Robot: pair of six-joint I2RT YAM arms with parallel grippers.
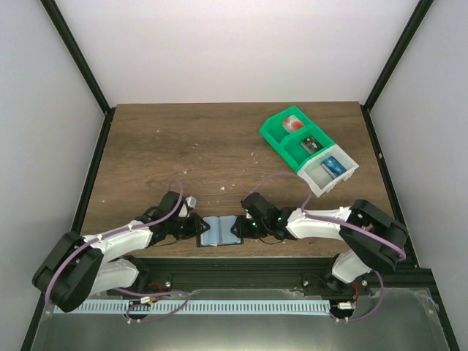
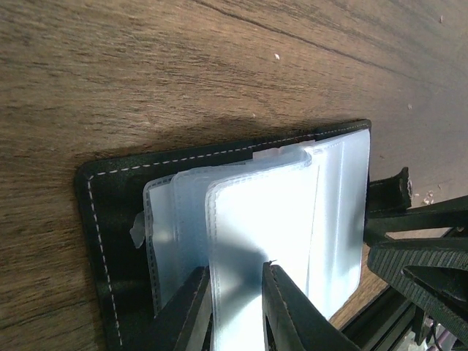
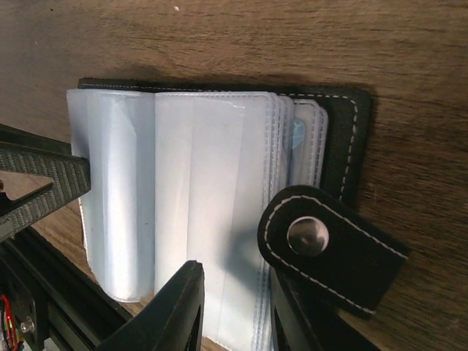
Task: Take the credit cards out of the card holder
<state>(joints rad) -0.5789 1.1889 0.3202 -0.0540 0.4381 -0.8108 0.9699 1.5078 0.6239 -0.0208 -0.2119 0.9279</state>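
The card holder (image 1: 219, 231) lies open flat on the wooden table, close to the front edge, its pale frosted sleeves fanned out. The credit cards are hidden; I cannot make them out inside the sleeves. My left gripper (image 1: 191, 227) is at its left end. In the left wrist view the gripper (image 2: 236, 270) has a narrow gap, with the top sleeve (image 2: 263, 212) running between its fingers. My right gripper (image 1: 247, 225) is at the right end. In its wrist view the gripper (image 3: 235, 274) is narrowly open over the sleeves (image 3: 212, 175), one finger under the black snap strap (image 3: 329, 248).
A green-and-white compartment bin (image 1: 307, 150) with small items stands at the back right. A black metal rail (image 1: 241, 265) runs along the table's front edge just below the card holder. Black frame posts rise at both back corners.
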